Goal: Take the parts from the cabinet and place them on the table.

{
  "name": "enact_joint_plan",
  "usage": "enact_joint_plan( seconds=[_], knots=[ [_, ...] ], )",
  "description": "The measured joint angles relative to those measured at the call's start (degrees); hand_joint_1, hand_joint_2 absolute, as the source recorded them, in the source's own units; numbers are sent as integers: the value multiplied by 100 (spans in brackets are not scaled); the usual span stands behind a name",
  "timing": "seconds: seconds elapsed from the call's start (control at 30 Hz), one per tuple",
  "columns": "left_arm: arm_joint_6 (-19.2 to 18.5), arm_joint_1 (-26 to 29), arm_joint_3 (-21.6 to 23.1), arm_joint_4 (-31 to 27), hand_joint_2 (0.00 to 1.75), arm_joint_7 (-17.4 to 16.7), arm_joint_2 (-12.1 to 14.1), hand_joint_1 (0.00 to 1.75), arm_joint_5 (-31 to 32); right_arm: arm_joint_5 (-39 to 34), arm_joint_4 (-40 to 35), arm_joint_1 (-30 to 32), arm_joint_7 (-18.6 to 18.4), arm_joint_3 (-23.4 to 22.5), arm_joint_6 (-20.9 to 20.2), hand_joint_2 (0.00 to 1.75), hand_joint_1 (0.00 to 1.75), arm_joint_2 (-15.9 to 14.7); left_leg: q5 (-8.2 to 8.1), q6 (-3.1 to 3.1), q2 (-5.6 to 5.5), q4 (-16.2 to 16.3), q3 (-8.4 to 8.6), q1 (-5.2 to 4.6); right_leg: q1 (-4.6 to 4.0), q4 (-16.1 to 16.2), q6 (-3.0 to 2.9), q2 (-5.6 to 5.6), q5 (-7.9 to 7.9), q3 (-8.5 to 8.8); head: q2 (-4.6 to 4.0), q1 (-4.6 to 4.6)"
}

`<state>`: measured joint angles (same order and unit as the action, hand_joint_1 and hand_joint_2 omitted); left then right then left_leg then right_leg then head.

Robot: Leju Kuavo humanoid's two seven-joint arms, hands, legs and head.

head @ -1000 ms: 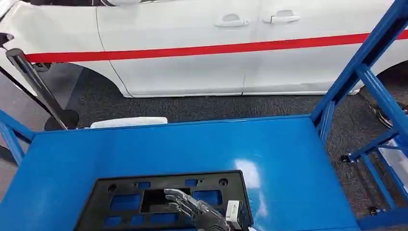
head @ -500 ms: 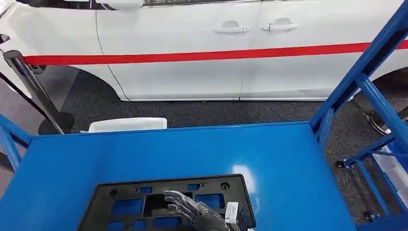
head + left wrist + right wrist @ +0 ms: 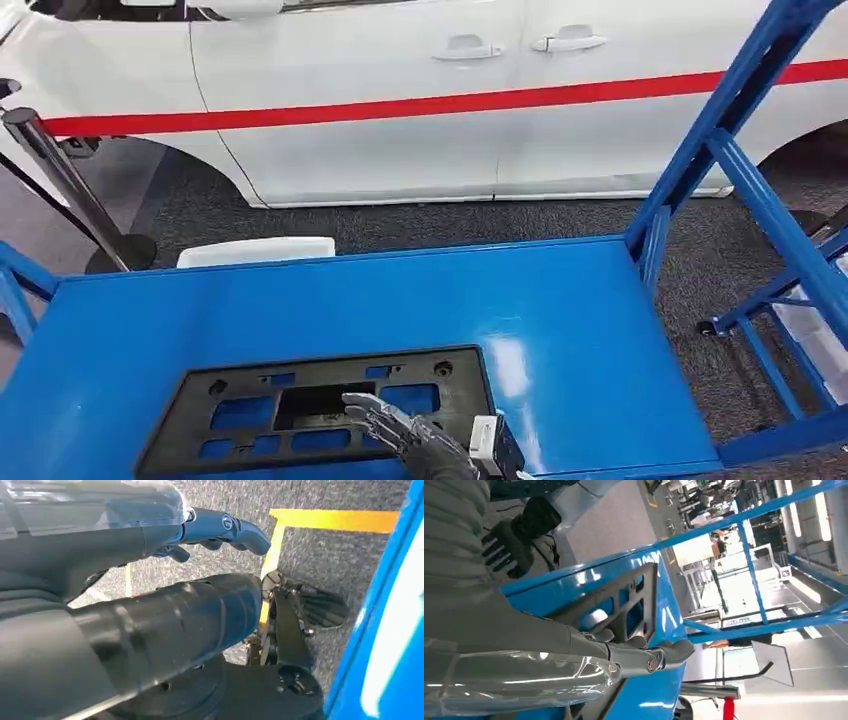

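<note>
A: Where do we have the part right now?

B: The black plastic frame (image 3: 320, 412) lies flat on the blue surface (image 3: 560, 330), at the near edge, its long axis running side to side across our front. Our right hand (image 3: 415, 440) hovers above its right half, fingers (image 3: 372, 412) reaching forward and leftward over one of the cut-outs.

A: Are the fingers clamped on it?

B: In the head view they look loosely spread and held over the frame. The right wrist view shows the frame (image 3: 624, 602) just ahead of the hand (image 3: 574, 645), with the fingers pointing past its edge, and the hand is open, so we judge it not held.

A: And the left hand?

B: The left hand (image 3: 165, 580) hangs low over grey floor, its fingers (image 3: 230, 527) slightly curled and apart, holding nothing. The right is the nearer one.

A: So the next move?

B: Since the frame already lies on the surface, we probably just need to lift away.
</note>
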<state>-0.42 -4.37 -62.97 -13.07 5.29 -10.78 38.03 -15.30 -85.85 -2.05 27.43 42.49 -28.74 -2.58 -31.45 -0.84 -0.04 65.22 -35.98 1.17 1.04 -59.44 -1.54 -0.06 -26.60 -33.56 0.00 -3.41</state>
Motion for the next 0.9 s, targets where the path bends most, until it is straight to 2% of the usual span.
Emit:
enact_joint_plan(
  seconds=[0.03,0.07,0.1,0.13,0.17,0.23,0.27,0.33,0.4,0.43,0.47,0.5,0.53,0.57,0.6,0.63,0.67,0.73,0.77,0.8,0.9],
  knots=[
    [-7,0,0,0,0,0,0,0,0,-4,2,6,0,-2,0,0,0,0,-259,-13,1,430,-150,1,-14,-2,-12,-8,40,-55,0,-2],
    [-7,0,0,0,0,0,0,0,7,-15,4,6,-4,-2,0,0,0,-2,-465,-16,1,844,-285,1,-33,-2,-20,-10,61,-122,0,0],
    [-7,0,0,0,0,2,0,0,18,-22,9,7,-7,-2,0,0,0,-2,-518,-12,1,1068,-328,-1,-51,-9,-23,-9,97,-187,0,0],
    [-4,4,0,0,0,4,2,0,37,-24,13,13,-11,-2,0,0,0,-2,-438,3,1,988,-221,-1,-67,-11,-21,-9,134,-235,0,0],
    [2,6,0,0,0,7,7,0,61,-24,20,14,-13,-2,0,0,0,-2,-282,29,1,673,10,-4,-77,-12,-13,-9,167,-265,0,0],
    [20,-5,0,0,0,7,9,0,68,-26,22,13,-15,-2,-2,0,0,0,92,112,1,-395,710,-25,-89,-17,15,-8,229,-302,0,0],
    [24,-30,0,-2,0,4,15,0,77,-26,22,13,-15,-2,-2,0,0,0,-3,154,4,-773,859,-63,-95,-27,49,-17,260,-306,0,0],
    [28,-36,0,-2,0,4,20,0,83,-28,22,10,-15,-2,-7,0,0,0,67,168,23,-776,837,-107,-82,-17,126,-26,304,-313,0,2],
    [52,-15,0,0,0,-17,18,0,85,-30,22,17,-15,0,-9,0,0,2,171,224,16,-775,824,-127,-62,36,204,-26,416,-289,0,0],
    [55,-12,0,0,0,-17,6,0,83,-37,24,17,-15,-2,-9,0,0,-2,283,254,34,-869,829,-47,-87,13,232,-17,401,-328,0,-11],
    [57,-23,0,0,0,-22,4,0,83,-44,22,16,-15,-2,-9,0,0,-4,346,285,61,-880,784,-54,-76,-111,255,1,202,-387,0,-8],
    [57,-28,0,0,0,-22,7,0,83,-44,22,18,-15,-2,-11,0,0,-4,397,332,67,-871,716,-55,-64,-466,272,4,-127,-524,0,-11],
    [57,-27,0,0,0,-22,7,0,83,-44,26,26,-15,0,-9,0,0,-7,429,333,71,-856,650,-59,-54,-908,295,3,-399,-670,0,-11],
    [59,-27,0,0,0,-22,7,0,83,-44,33,30,-15,0,-9,0,0,-11,457,339,73,-834,587,-67,-49,-1341,314,3,-611,-805,0,-9],
    [59,-25,0,0,0,-20,9,0,90,-44,41,31,-15,0,-9,0,0,-17,458,339,72,-822,526,-71,-43,-1644,328,2,-710,-886,0,-11],
    [57,-23,0,0,0,-17,11,0,118,-44,48,37,-15,0,-11,0,0,-17,473,334,72,-802,477,-71,-35,-1671,335,3,-669,-838,0,-9],
    [57,-23,0,0,0,-13,9,0,129,-44,50,46,-15,0,-15,0,0,-20,486,321,71,-780,443,-70,-29,-1403,333,2,-523,-622,0,-11],
    [63,-16,0,0,0,-13,4,0,151,-44,48,42,-15,0,-24,0,0,-20,504,298,69,-733,406,-68,-27,-375,300,-2,-156,49,0,-11],
    [72,-17,0,0,0,-13,2,0,164,-46,48,35,-15,0,-26,175,0,-20,508,280,70,-702,388,-68,-34,34,259,-3,-219,254,0,-11],
    [79,-30,0,0,0,-11,0,0,168,-48,48,42,-15,0,-26,175,0,-17,502,238,69,-671,365,-106,-76,60,227,-2,-192,248,0,-7],
    [96,-31,0,0,0,-9,0,0,168,-59,46,52,-15,0,-28,175,0,-20,566,133,68,-719,363,-86,-93,62,123,6,-139,214,0,-9]
  ],
)
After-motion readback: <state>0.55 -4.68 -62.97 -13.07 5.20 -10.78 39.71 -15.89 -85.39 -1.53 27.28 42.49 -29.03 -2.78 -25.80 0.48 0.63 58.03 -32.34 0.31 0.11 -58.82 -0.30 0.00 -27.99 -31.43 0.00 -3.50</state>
